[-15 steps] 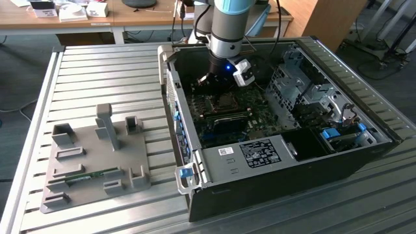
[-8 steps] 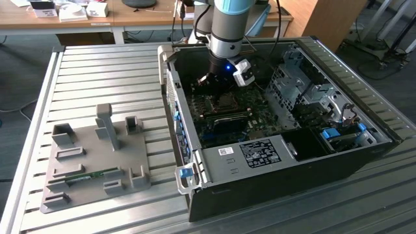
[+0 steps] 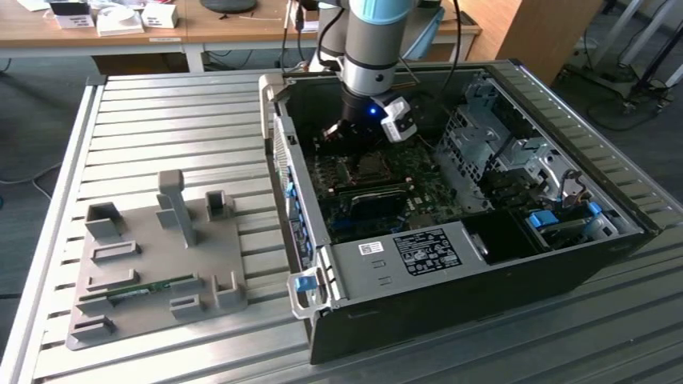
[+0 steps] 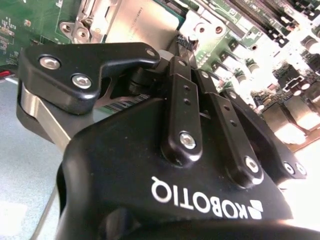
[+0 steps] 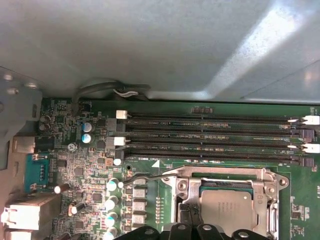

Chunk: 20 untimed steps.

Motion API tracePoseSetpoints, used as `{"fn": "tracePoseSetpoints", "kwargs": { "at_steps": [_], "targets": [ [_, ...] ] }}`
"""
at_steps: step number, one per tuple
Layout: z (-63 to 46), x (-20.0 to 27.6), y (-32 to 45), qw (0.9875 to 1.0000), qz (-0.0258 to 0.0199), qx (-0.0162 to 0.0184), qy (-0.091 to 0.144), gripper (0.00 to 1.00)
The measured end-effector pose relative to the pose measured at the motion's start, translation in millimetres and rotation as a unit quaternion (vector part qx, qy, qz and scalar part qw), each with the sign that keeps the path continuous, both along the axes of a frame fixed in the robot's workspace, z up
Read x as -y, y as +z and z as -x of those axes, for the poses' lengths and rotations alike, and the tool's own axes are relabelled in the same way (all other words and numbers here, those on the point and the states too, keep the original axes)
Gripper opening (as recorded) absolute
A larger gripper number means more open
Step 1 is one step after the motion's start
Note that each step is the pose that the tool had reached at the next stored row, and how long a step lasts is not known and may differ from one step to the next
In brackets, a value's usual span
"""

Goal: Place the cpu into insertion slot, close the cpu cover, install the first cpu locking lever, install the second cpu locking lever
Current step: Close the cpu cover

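Hovering at the edge of the cpu cover (image 5: 258, 192) and seated cpu (image 5: 227, 211), end effector (image 5: 192, 214) seemingly pinched together.

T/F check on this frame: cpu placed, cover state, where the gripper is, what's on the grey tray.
1. The pale silver-grey square cpu lies in place on the green circuit board. True.
2. The silver metal cpu cover frame stands raised. False: it lies flat around the cpu.
3. The black gripper hovers over the grey moulded tray. False: it is inside the black computer case, at the cpu.
4. A green circuit strip lies on the tray. True.
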<state>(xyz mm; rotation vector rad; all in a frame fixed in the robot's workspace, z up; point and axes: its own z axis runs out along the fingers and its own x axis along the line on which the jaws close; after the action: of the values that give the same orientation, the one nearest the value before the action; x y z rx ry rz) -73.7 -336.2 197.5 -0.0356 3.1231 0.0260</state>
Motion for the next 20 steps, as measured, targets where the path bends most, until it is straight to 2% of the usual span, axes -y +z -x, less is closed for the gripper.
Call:
{"fn": "tracePoseSetpoints", "kwargs": {
  "at_steps": [9, 20],
  "targets": [
    [0.2, 0.1, -1.6, 1.0000, 0.0015, -0.0003, 0.000, 0.11],
    [0.2, 0.1, -1.2, 1.0000, 0.0011, 0.0001, 0.000, 0.11]
  ]
}}
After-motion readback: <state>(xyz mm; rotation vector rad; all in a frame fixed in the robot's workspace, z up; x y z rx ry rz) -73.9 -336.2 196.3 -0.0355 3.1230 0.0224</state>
